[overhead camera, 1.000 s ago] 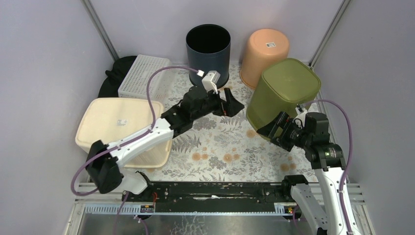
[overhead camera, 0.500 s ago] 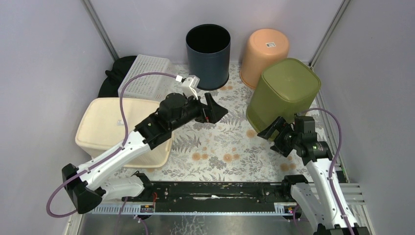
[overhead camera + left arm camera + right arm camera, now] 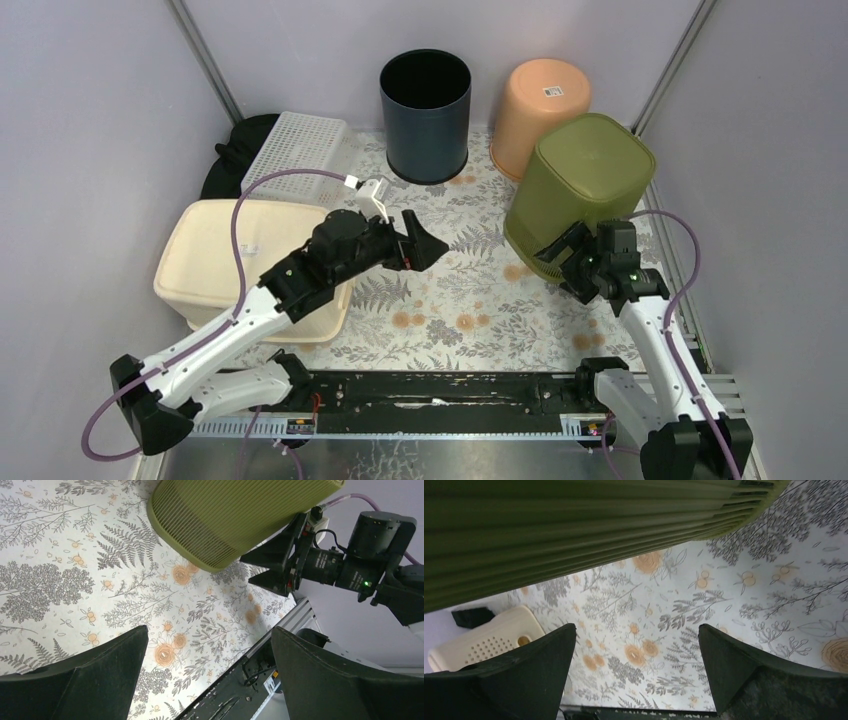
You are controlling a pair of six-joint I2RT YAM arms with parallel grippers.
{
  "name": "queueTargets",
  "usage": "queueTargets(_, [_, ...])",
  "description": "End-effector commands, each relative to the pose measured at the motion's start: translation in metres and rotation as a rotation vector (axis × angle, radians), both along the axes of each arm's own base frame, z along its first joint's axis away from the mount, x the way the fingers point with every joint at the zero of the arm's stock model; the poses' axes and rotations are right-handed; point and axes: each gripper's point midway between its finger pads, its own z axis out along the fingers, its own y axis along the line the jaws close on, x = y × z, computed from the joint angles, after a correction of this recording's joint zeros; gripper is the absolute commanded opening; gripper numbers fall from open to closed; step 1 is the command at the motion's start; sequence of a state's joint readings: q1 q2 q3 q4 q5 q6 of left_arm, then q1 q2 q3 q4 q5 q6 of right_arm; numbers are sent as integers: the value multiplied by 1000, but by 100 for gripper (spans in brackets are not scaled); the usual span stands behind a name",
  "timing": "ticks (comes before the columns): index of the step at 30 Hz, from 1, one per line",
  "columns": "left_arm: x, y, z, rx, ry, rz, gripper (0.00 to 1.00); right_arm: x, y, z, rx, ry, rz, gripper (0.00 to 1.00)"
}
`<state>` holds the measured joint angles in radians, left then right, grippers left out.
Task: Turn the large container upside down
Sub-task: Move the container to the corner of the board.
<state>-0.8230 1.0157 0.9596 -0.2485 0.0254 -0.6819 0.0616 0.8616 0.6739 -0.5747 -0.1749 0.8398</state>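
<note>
The large olive-green ribbed container (image 3: 585,190) stands bottom up on the floral mat (image 3: 450,290) at the right. It also shows in the left wrist view (image 3: 235,515) and fills the top of the right wrist view (image 3: 574,535). My right gripper (image 3: 560,265) is open and empty, close beside the container's near lower rim; the mat shows between its fingers (image 3: 637,626). My left gripper (image 3: 432,243) is open and empty over the middle of the mat (image 3: 209,630), well to the left of the container.
A dark blue bin (image 3: 425,100) stands upright at the back. An orange bin (image 3: 545,100) sits bottom up behind the green one. A white perforated basket (image 3: 295,155) and a cream container (image 3: 240,260) are at the left. Walls close in on both sides.
My left arm has pulled back toward the near left. My right gripper has moved up against the green container's near rim, and the container has shifted slightly toward the back.
</note>
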Motion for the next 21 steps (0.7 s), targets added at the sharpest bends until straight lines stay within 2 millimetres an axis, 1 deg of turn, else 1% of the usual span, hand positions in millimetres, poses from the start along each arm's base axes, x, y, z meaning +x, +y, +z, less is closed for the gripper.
queueTargets(1, [-9,10,-6,-8,25,9,100,35,-27,24,-52,-98,-135,99])
queueTargets(6, [-17,14,-13,-12,44,0,100,51,-51,26,-75,-111,-207,99])
queueTargets(11, [-19,14,-15,-12,48,-12,100,68,-82,23,-72,-113,-289,99])
queueTargets(14, [-19,14,-16,-8,45,-12,100,80,-98,20,-67,-116,-335,99])
queueTargets(18, [-20,14,-18,0,45,-19,100,100,-114,15,-33,-118,-369,99])
queueTargets(21, [-20,15,-18,3,43,-18,100,114,-127,17,-29,-127,-381,99])
